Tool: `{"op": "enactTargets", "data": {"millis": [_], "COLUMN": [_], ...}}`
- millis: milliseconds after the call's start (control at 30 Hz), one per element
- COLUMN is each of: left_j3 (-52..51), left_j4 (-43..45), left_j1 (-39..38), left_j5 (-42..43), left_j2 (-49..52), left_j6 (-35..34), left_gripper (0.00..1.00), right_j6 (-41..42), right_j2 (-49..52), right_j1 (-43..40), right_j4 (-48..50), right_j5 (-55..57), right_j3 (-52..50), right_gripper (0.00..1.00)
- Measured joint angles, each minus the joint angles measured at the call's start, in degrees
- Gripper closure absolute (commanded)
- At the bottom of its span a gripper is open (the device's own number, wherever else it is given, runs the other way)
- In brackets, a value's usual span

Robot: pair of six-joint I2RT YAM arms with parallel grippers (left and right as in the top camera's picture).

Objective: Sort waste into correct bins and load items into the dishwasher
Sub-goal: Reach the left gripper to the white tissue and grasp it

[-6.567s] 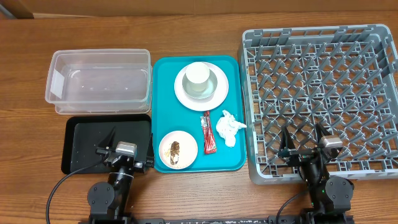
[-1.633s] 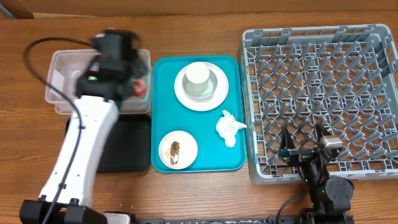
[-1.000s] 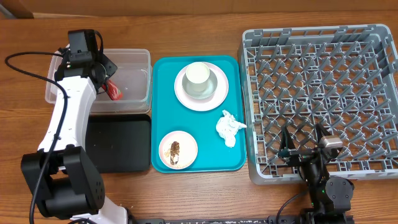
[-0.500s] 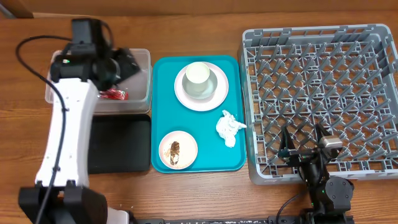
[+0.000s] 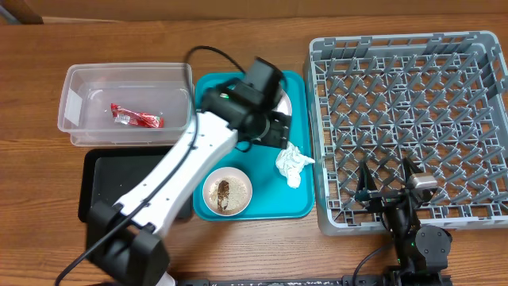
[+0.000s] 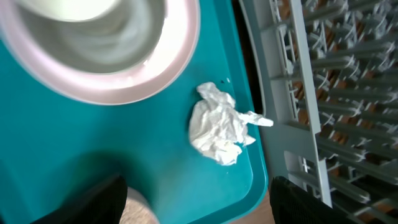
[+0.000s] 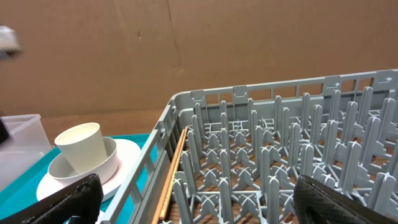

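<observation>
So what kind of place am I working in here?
Likely a lab tabletop mock-up of dish clearing, not a real kitchen: wooden table, cardboard backdrop, and a grey dish rack beside a teal tray.

I see bare tray (image 5: pixel 278 202) left of the napkin (image 5: pixel 292 165); the rack (image 5: pixel 314 111) hems its right side, the plate (image 6: pixel 174 68) its far side.

The overhead camera is looking straight down on the whole table (image 5: pixel 238 32). The left wrist camera is pointing down, close over the teal tray (image 6: pixel 81 143). The right wrist camera is looking low across the dish rack (image 7: pixel 280 168). All are sharing the rack's tray-side wall.
</observation>
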Motion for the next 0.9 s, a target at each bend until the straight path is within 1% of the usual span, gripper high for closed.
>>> {"op": "enactTargets", "data": {"millis": [233,567,900], "left_j3": [-0.26,-0.31,-0.33], "left_j4": [4.81,5.68,5.44], "left_j1": [-4.61,-4.85,-5.07], "left_j5": [-3.74,-4.5,-3.52], "left_j2": [6.64,14.12,16.24], "left_j6": [0.33,-1.42,-1.44], "left_gripper": [0.22,0.22,0.23], "right_j6": [0.0,0.0,0.02], "right_j2": [0.0,0.0,0.0], "right_j1": [0.0,0.0,0.0], "right_j4": [0.0,-0.02,-0.02], "right_j5": [0.0,0.0,0.0], "right_j3": [0.0,0.0,0.0], "right_gripper": [0.0,0.0,0.0]}}
